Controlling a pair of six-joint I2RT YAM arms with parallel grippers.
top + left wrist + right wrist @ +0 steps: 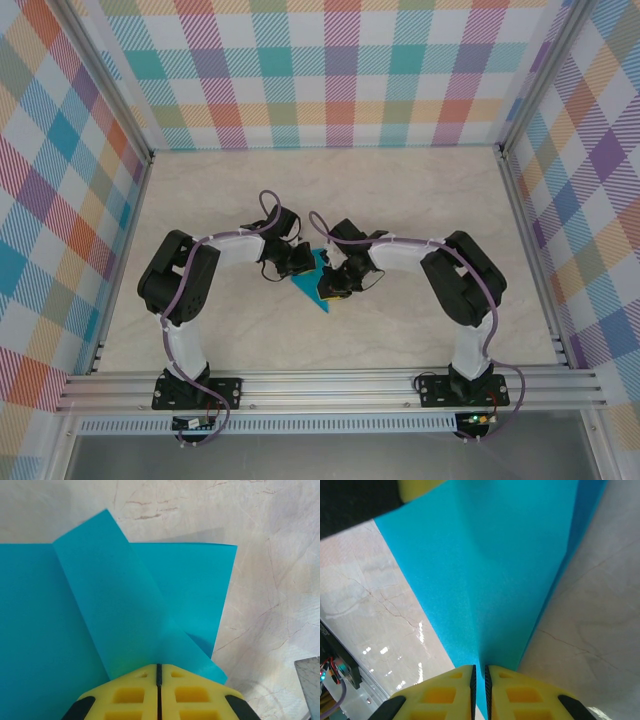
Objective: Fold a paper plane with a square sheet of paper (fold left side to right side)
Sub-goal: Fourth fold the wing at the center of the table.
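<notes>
The teal sheet of paper [308, 288] lies at the middle of the table, folded to a pointed shape with its tip toward the near edge. In the left wrist view a long flap [110, 605] lies diagonally across the flat layer. My left gripper [298, 265] is at the paper's left edge. Its yellow jaws [159, 666] are shut, tips against the flap's lower end, with no paper visible between them. My right gripper [333, 283] is at the paper's right side. Its jaws [479, 669] are slightly open at a raised ridge of the paper [495, 580], and teal shows in the slit.
The marble tabletop [330, 190] stretches free behind the arms. An aluminium rail [330, 385] runs along the near edge, and plaid walls stand on three sides. A grey metal corner [310, 680] shows at lower right of the left wrist view. The left gripper's finger [417, 485] hangs over the paper.
</notes>
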